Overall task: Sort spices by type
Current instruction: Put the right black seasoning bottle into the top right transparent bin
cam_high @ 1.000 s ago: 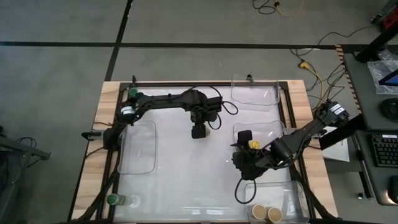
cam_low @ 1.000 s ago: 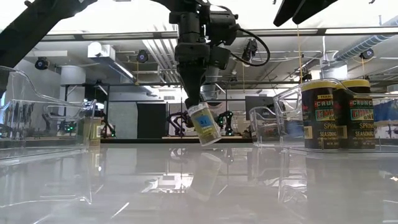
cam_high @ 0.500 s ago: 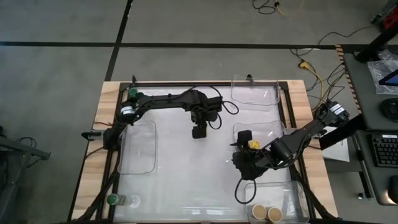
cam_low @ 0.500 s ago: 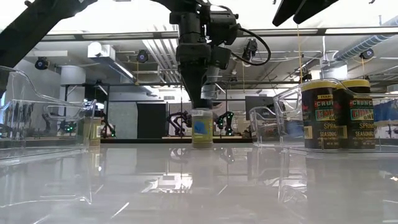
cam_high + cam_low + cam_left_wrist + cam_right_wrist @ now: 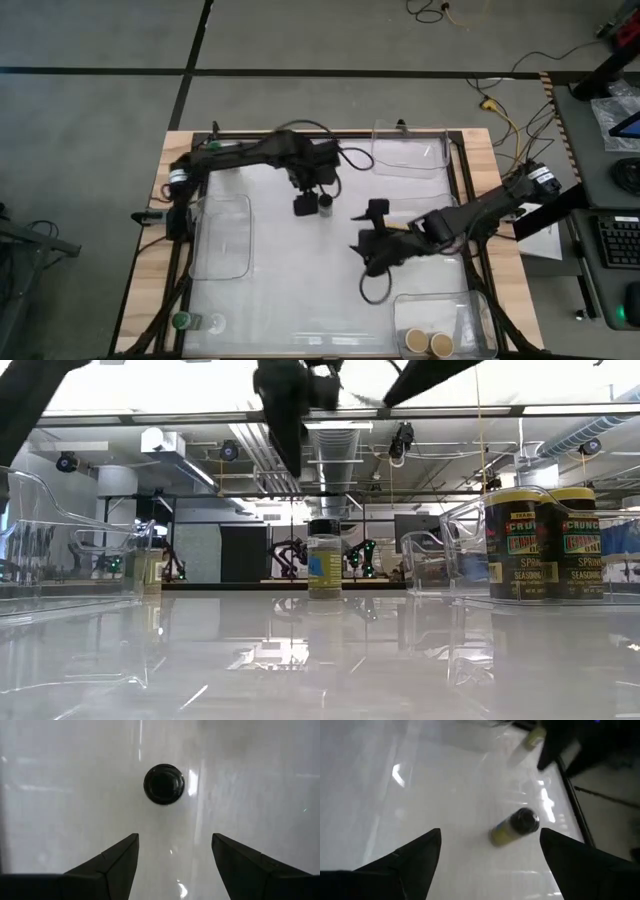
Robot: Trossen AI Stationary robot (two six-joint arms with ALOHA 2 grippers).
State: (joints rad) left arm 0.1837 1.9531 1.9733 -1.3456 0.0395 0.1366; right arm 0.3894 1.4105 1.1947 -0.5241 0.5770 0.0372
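Standing upright on the worktop point(image 5: 300, 290), the black-lidded jar point(image 5: 325, 204) is free; left gripper point(image 5: 303, 206) fingers are spread, empty. Right gripper point(image 5: 366, 229) is hovering released. Next is probably regrasping that jar for binning.

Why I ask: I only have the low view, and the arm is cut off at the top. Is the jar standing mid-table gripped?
Observer: No. The left wrist view shows the left gripper above the black-lidded jar, with its fingers open and clear of the lid.
Operator: And the right arm? I only see a dark bar overhead.
Observer: The right wrist view shows the right gripper with its fingers spread wide and nothing between them.
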